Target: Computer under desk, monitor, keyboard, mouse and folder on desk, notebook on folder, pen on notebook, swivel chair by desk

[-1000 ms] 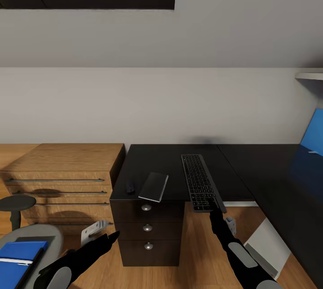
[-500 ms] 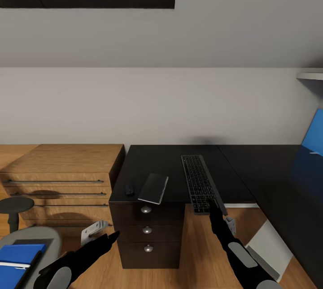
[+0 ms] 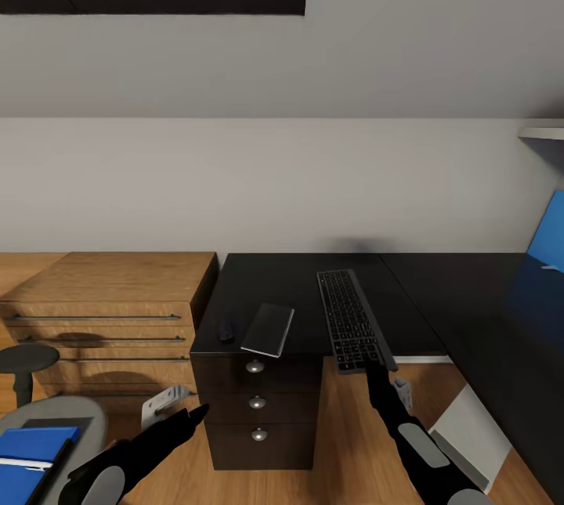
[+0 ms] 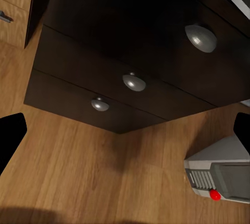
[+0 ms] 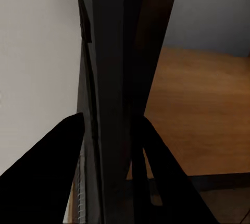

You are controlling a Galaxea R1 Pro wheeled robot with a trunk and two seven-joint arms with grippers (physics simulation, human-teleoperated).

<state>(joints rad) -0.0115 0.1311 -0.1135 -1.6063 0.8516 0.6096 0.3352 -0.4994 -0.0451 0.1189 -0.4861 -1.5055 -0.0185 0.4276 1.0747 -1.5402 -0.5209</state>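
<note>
- Nearest, at the head view's lower left, the chair (image 3: 66, 411) stands on the floor with the folder (image 3: 27, 454) lying on its seat, well apart from the tabletop (image 3: 298, 286). The folder step is not yet done.
- The left gripper (image 3: 196, 411) hangs low in front of the drawer unit (image 3: 258, 403), fingers spread and holding nothing. Its wrist view shows the three drawer knobs and, on the floor beside the unit, the computer (image 4: 221, 174) with its red dot.
- The right gripper (image 3: 374, 364) is at the keyboard (image 3: 351, 319), at its near end, which juts past the tabletop's front edge. In the wrist view its two dark fingers (image 5: 52, 166) lie one each side of the thin slab, so it looks clenched on the keyboard's edge.
- On the tabletop, left of the keyboard, lies the notebook (image 3: 268, 328), one corner over the edge, with a small dark thing (image 3: 226, 328) just beside it, likely the mouse.
- Farthest right, a blue panel (image 3: 548, 243) rises behind the tabletop. I cannot make out a monitor.
- Step in hand, as I judge it: placing the keyboard. The next move calls for shifting it fully onto the tabletop, toward where the monitor belongs, then letting go without dragging it off the edge.
</note>
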